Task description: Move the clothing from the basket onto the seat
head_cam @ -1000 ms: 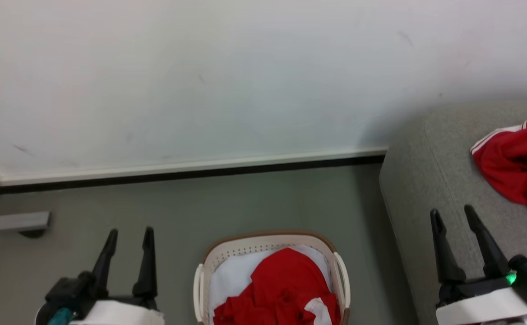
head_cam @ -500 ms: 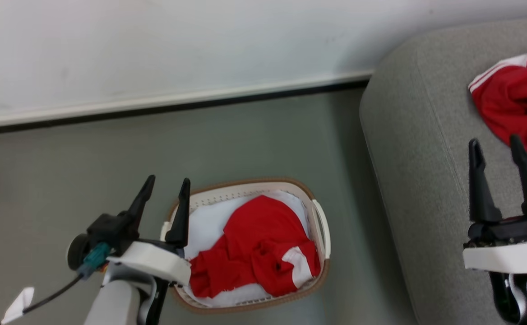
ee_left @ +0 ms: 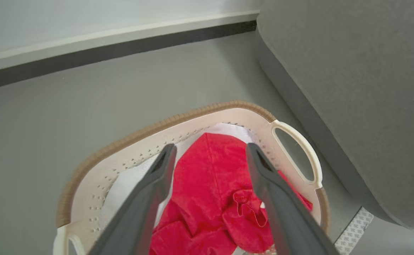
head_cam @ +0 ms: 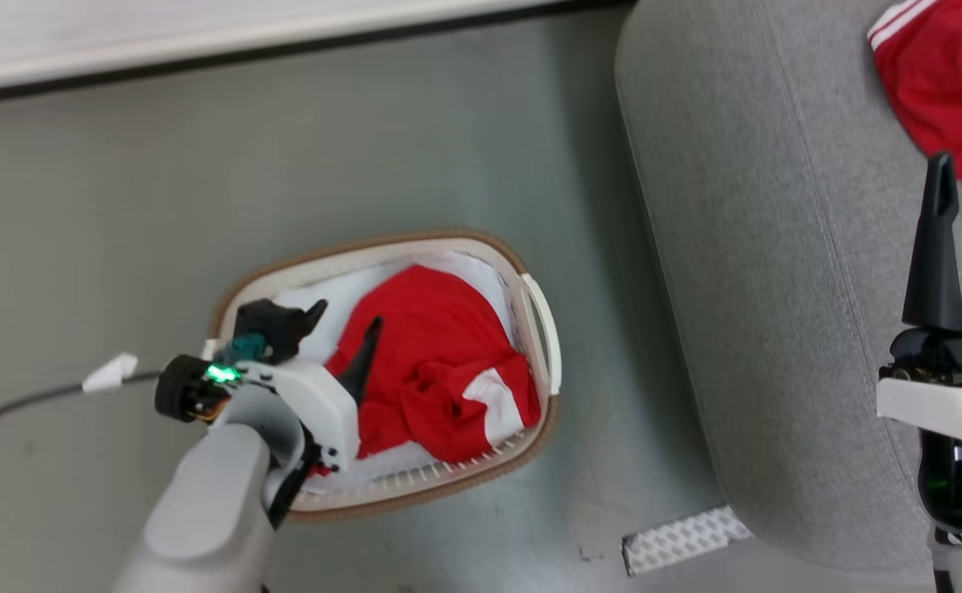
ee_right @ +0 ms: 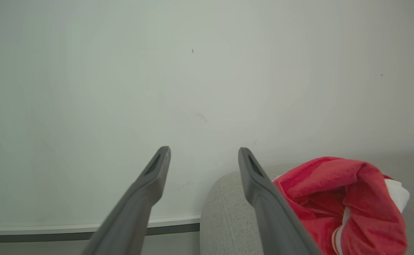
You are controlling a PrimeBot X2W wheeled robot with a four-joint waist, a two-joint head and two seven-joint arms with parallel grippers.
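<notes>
The cream basket (head_cam: pixel 382 247) with a brown rim stands on the floor left of the grey seat (head_cam: pixel 761 247). Red clothing (head_cam: pixel 431 362) with a white panel lies bunched in it on a white lining. My left gripper (head_cam: pixel 347 317) hangs open over the basket's left half, fingers angled down toward the red cloth without touching it. In the left wrist view the open left gripper (ee_left: pixel 210 147) frames the clothing (ee_left: pixel 210 198) inside the basket (ee_left: pixel 207 113). My right gripper (ee_right: pixel 204 150) stands open above the seat (ee_right: pixel 224 212), beside another red garment (ee_right: pixel 341 198) lying on it.
A white wall with a pale skirting board (head_cam: pixel 201 41) runs along the back. Grey floor (head_cam: pixel 201 165) surrounds the basket. A patterned strip (head_cam: pixel 683 539) lies on the floor by the seat's corner. A dark cable with a white tag (head_cam: pixel 110 372) trails left from my left wrist.
The head camera has tilted down. My left gripper has swung right and down from beside the basket to over the clothing inside it. Both grippers stay open.
</notes>
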